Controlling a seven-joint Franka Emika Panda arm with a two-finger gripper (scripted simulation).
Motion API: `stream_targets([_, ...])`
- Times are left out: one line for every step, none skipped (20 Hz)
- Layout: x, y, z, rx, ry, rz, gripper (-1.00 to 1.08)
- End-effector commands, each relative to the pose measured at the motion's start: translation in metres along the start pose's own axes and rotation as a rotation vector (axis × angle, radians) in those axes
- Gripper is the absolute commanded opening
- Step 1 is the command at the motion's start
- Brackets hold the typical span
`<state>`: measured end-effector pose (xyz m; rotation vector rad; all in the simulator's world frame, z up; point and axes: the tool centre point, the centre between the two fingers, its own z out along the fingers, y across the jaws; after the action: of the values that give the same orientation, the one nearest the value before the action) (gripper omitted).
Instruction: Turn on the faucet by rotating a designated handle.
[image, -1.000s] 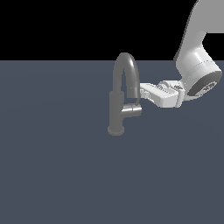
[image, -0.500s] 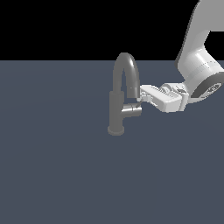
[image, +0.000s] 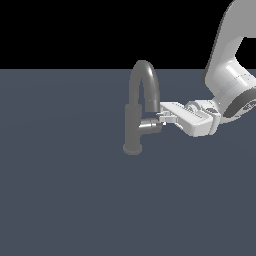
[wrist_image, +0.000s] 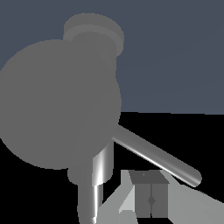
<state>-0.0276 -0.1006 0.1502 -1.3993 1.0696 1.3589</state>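
One pincer (image: 161, 118) reaches the handle (image: 151, 125) on the faucet (image: 136, 107); its spread cannot be told.

flat slate-grey floor (image: 65, 200), black backdrop (image: 65, 30)

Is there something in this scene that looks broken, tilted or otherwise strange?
Nothing stands out. The faucet stands upright on its round base with its arched spout whole. The handle juts sideways from the post, undamaged, and the claw sits right at its end. No spill or damage shows.
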Motion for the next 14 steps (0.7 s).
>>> stream_targets([0.018, 0.007, -0.001, 0.003, -0.003, 0.012, -1.0])
stream_targets([0.024, 0.01, -0.001, 0.003, -0.004, 0.014, -1.0])
stream_targets([0.031, 0.013, -0.001, 0.004, -0.004, 0.016, -1.0])
stream_targets([0.037, 0.015, -0.001, 0.004, -0.005, 0.018, -1.0])
stream_targets([0.044, 0.018, -0.001, 0.004, -0.006, 0.02, -1.0])
stream_targets([0.05, 0.021, -0.001, 0.005, -0.007, 0.023, -1.0])
stream_targets([0.057, 0.023, -0.002, 0.005, -0.007, 0.025, -1.0])
stream_targets([0.063, 0.026, -0.002, 0.005, -0.008, 0.027, -1.0])
stream_targets([0.063, 0.026, -0.002, 0.005, -0.008, 0.027, -1.0])
stream_targets([0.039, 0.013, 0.0, -0.006, -0.005, -0.009, -1.0])
stream_targets([0.043, 0.012, 0.0, -0.006, -0.005, -0.007, -1.0])
stream_targets([0.047, 0.011, 0.0, -0.005, -0.006, -0.005, -1.0])
stream_targets([0.05, 0.01, 0.0, -0.004, -0.006, -0.003, -1.0])
stream_targets([0.054, 0.009, 0.0, -0.004, -0.006, -0.001, -1.0])
